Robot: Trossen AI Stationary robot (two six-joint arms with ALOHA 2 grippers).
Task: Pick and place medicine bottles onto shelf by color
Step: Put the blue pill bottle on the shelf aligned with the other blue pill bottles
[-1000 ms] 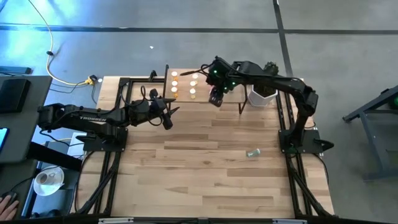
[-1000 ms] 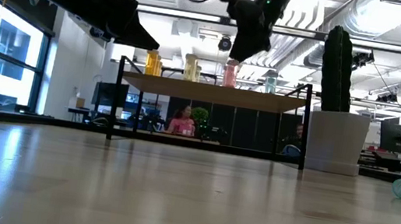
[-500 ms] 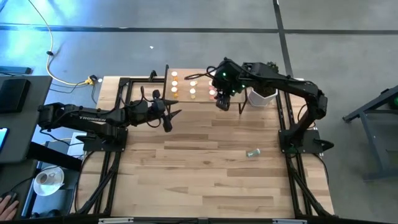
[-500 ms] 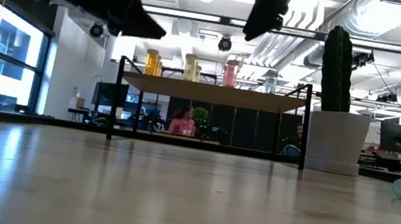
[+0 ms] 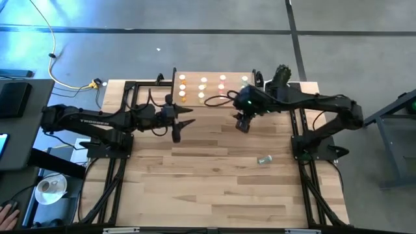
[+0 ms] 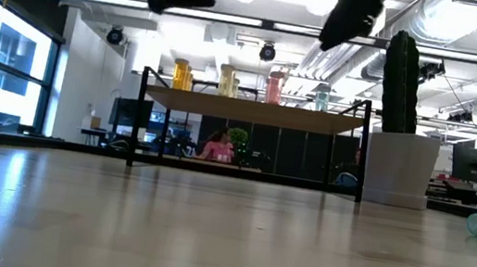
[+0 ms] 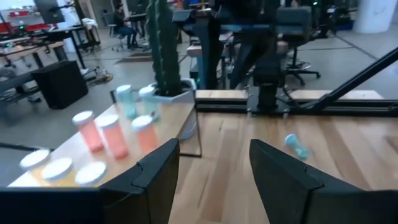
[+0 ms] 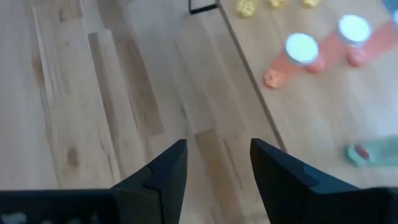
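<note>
The shelf (image 5: pixel 211 88) stands at the table's far edge on thin black legs. Medicine bottles stand on its board in colour groups: orange (image 6: pixel 179 74), yellow (image 6: pixel 227 80), pink (image 6: pixel 274 89) and green (image 6: pixel 321 99). One green bottle (image 5: pixel 263 159) lies on its side on the tabletop at the right. My left gripper (image 5: pixel 179 123) hangs open and empty above the table, near the shelf's left front. My right gripper (image 5: pixel 242 123) is open and empty too, above bare wood in front of the shelf's right end.
A white pot (image 6: pixel 399 170) with a tall green cactus (image 6: pixel 402 82) stands just right of the shelf. Bare wooden tabletop (image 5: pixel 214 188) stretches across the middle and near side. Black frame rails (image 5: pixel 302 123) run along both table sides.
My right gripper has drawn back from over the shelf's board toward the table's near and right side, staying open with nothing in it. My left gripper has risen and shifted a little toward the right. The bottles on the shelf stand as before.
</note>
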